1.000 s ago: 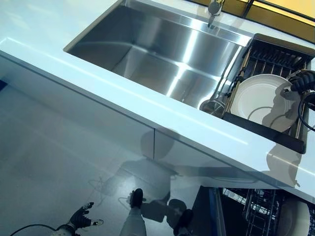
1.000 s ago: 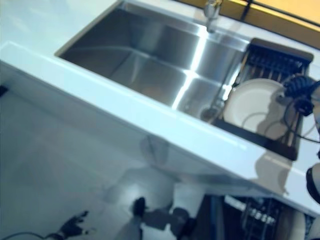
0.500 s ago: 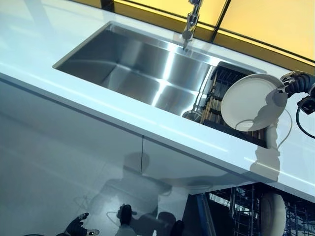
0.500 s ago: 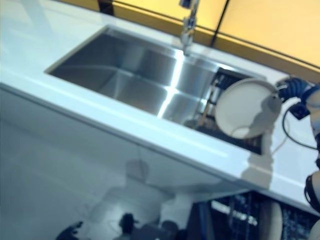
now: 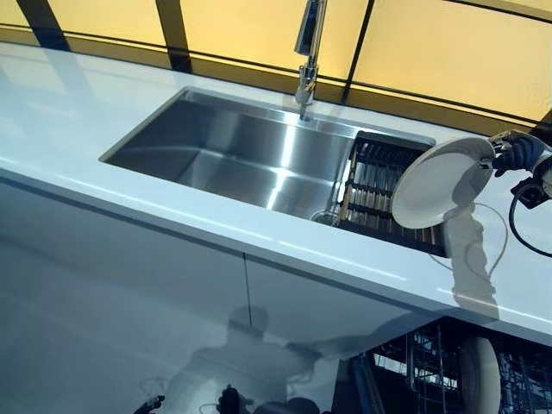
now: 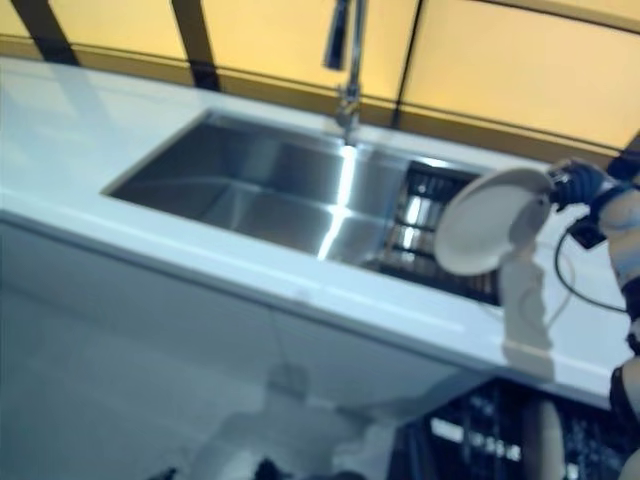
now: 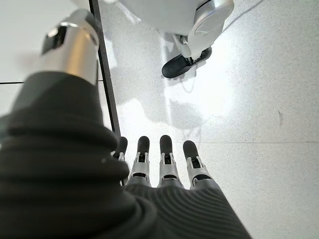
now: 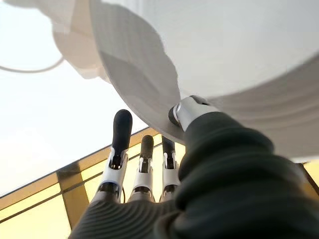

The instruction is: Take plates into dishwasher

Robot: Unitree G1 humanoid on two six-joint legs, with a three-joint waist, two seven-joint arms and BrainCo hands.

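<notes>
A white plate (image 5: 440, 181) hangs tilted in the air above the right end of the dark dish rack (image 5: 373, 185) that sits in the sink. My right hand (image 5: 517, 153) is shut on its upper right rim; in the right wrist view the thumb (image 8: 187, 112) presses the plate's (image 8: 239, 59) edge and the fingers lie behind it. My left hand (image 7: 164, 174) hangs low over the floor, open and holding nothing. Another white plate (image 5: 477, 375) stands in the open dishwasher's rack below the counter at lower right.
The steel sink (image 5: 233, 155) is set in a white counter (image 5: 78, 121), with a faucet (image 5: 308, 52) at its back edge. White cabinet fronts (image 5: 129, 285) run under the counter, left of the dishwasher opening.
The right hand has lifted the plate off the dish rack and tipped it up on edge. The camera has tilted upward, so the whole scene has shifted.
</notes>
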